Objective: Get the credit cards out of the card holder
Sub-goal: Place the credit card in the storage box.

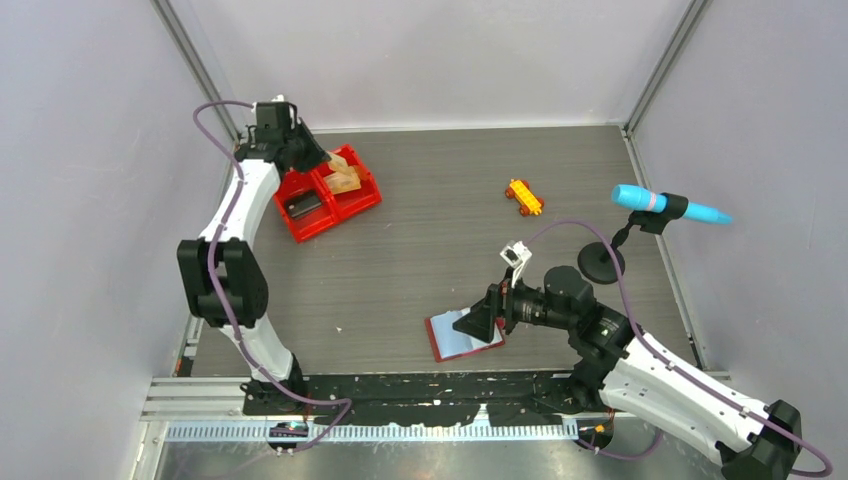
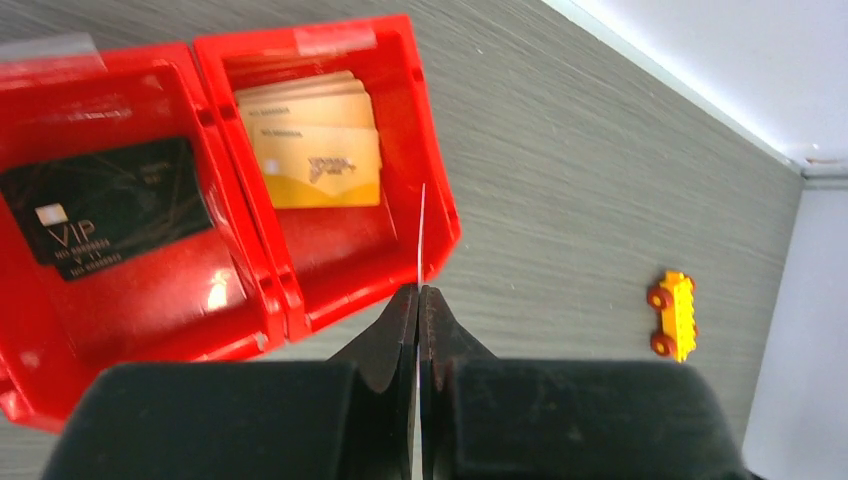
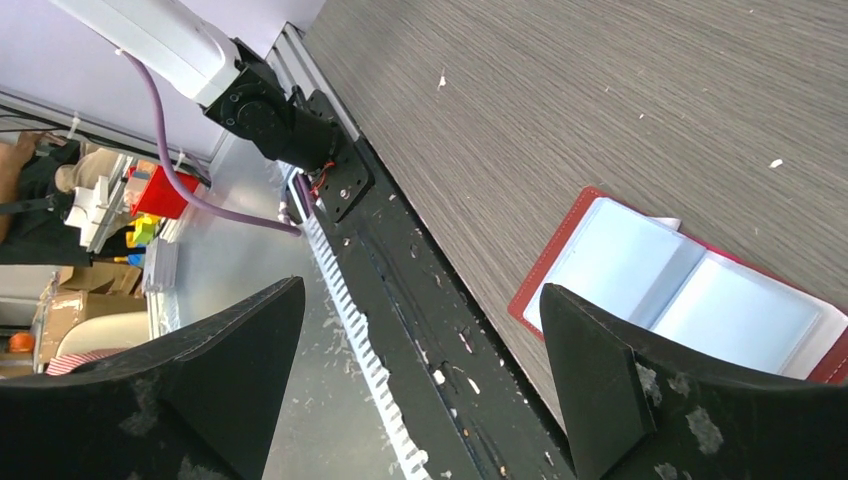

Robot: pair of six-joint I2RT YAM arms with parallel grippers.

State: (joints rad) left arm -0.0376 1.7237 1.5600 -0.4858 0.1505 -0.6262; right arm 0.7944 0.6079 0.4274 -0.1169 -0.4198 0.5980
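The card holder lies open near the table's front edge, its dark red border around pale blue pockets. My right gripper hovers over its far edge, open, with nothing between its fingers. My left gripper hangs above the red bin, shut on a thin credit card seen edge-on as a pale line. Orange-yellow credit cards are stacked in the bin's right compartment. A black VIP card lies in the left one.
An orange-yellow toy vehicle sits on the table at the back, right of centre. A blue microphone-like object on a black round-based stand stands by the right wall. The black mounting rail runs along the front edge.
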